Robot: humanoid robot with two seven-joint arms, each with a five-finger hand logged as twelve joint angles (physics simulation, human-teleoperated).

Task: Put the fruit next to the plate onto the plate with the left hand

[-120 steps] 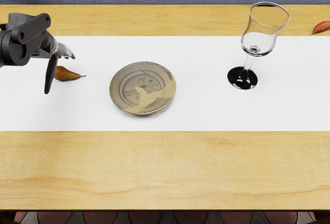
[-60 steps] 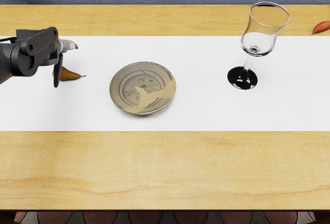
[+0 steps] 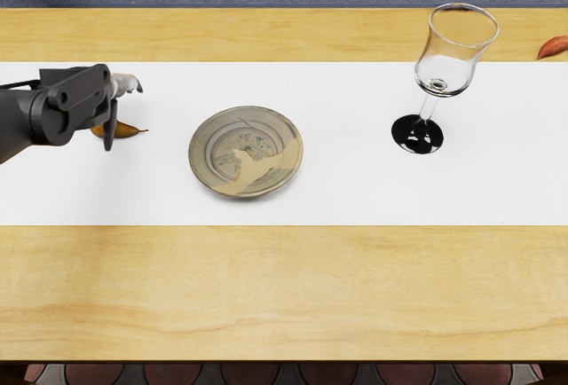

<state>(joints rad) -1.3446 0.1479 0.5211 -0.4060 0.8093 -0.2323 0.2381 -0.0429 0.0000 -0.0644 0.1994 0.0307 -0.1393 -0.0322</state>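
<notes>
A single view is supplied, taken from the head. The worktop point(image 3: 284, 287) is looked down on at a slant from above its near long side, with the lens faced toward its far edge, beyond which a grey-blue strip is seen. The whole depth of the worktop is taken in, from near edge to far edge, while both its ends are cut off by the frame. The left robot hand point(image 3: 80, 101) is caught at the left edge, its arm entering from that side. The plate point(image 3: 246, 151) is framed near the hand on its right, and the wine glass point(image 3: 448, 70) well apart, farther right.
</notes>
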